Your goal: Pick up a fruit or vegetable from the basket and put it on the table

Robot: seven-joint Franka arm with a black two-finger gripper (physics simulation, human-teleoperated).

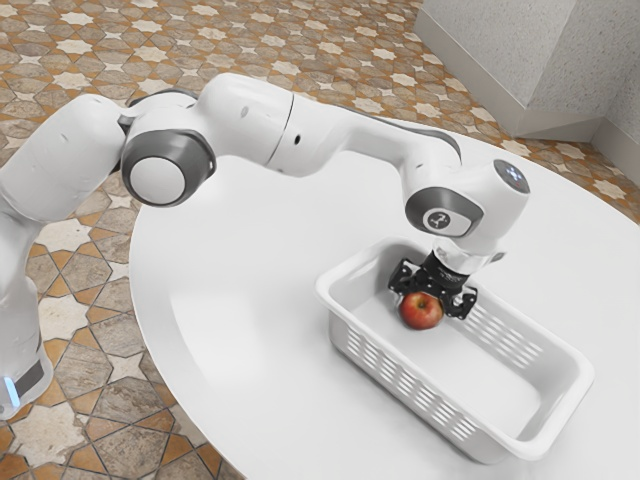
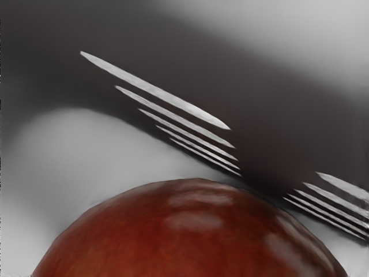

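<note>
Across the pale desk [image 1: 225, 310], the grasp looks to be in hand: the apple [image 1: 421, 311] sits toward ten o'clock in the basket [image 1: 500, 375], under the spread, ungrasping gripper [image 1: 430, 304], which must next close, then lift.

1. You see the arm [image 1: 255, 120] cut off at the exterior view's left.
2. The table's [image 1: 230, 290] near and right parts run out of that view.
3. The gripper [image 1: 433, 290] hides some basket [image 1: 345, 325] floor.
4. Your wrist view crops the apple [image 2: 190, 231] and blurs the basket wall.
</note>
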